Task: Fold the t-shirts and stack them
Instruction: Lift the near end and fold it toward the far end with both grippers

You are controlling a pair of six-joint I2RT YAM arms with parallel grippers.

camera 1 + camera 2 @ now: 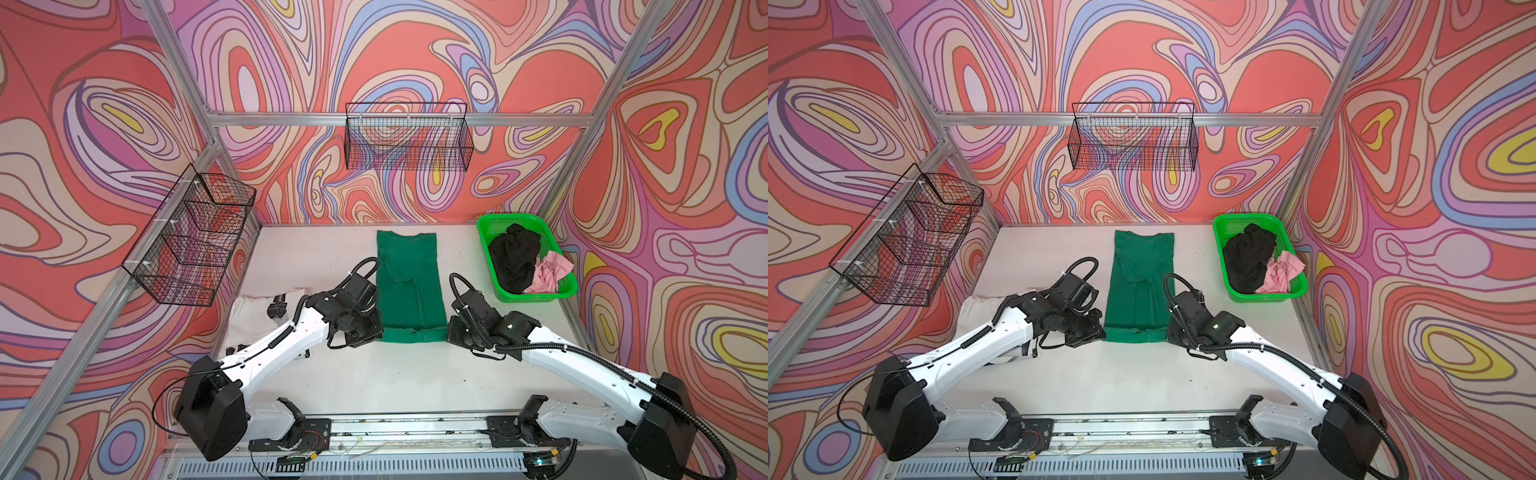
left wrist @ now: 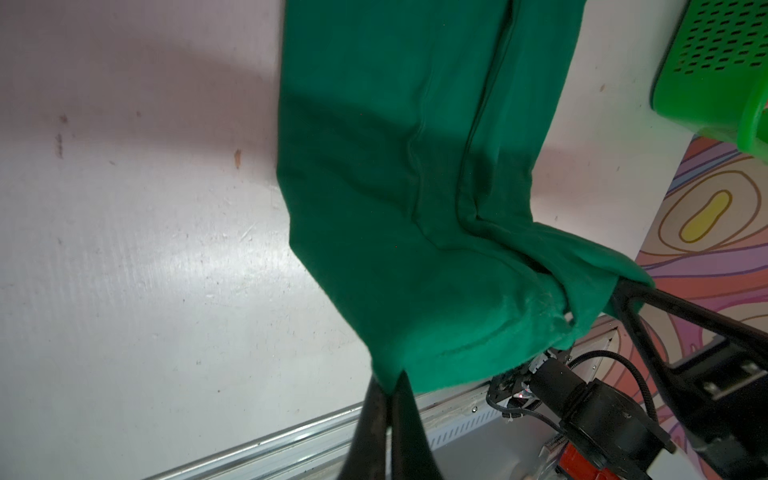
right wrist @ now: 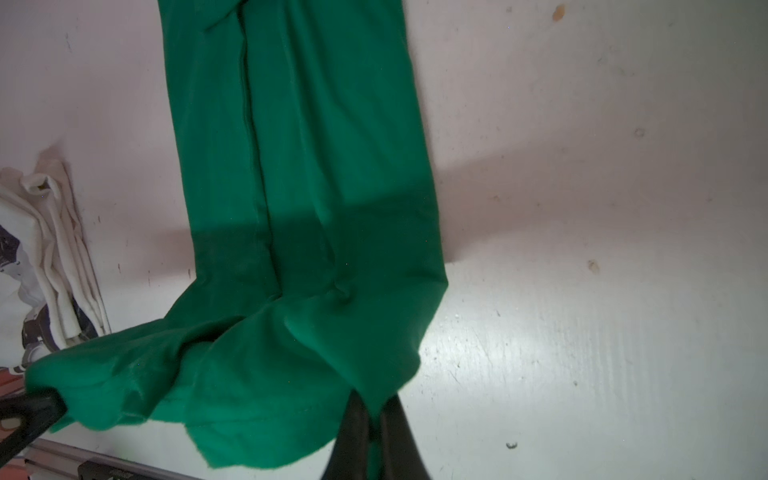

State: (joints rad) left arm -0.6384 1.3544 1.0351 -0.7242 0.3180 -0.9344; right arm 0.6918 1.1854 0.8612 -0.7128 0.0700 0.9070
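Observation:
A dark green t-shirt [image 1: 409, 286] [image 1: 1140, 286] lies folded into a long narrow strip down the middle of the table. My left gripper [image 1: 380, 332] [image 2: 390, 390] is shut on its near left corner. My right gripper [image 1: 446, 332] [image 3: 376, 409] is shut on its near right corner. Both wrist views show that near hem [image 2: 457, 332] [image 3: 249, 395] lifted and bunched between the two grippers. A white t-shirt [image 1: 253, 311] [image 3: 25, 266] with black marks lies folded at the left, partly under my left arm. A black t-shirt [image 1: 513, 257] and a pale pink t-shirt [image 1: 550, 272] lie crumpled in the basket.
The bright green plastic basket [image 1: 488, 226] [image 2: 715, 62] stands at the back right corner of the table. Black wire baskets hang on the back wall [image 1: 407, 137] and the left wall [image 1: 195, 237]. A metal rail [image 1: 407, 428] runs along the front edge.

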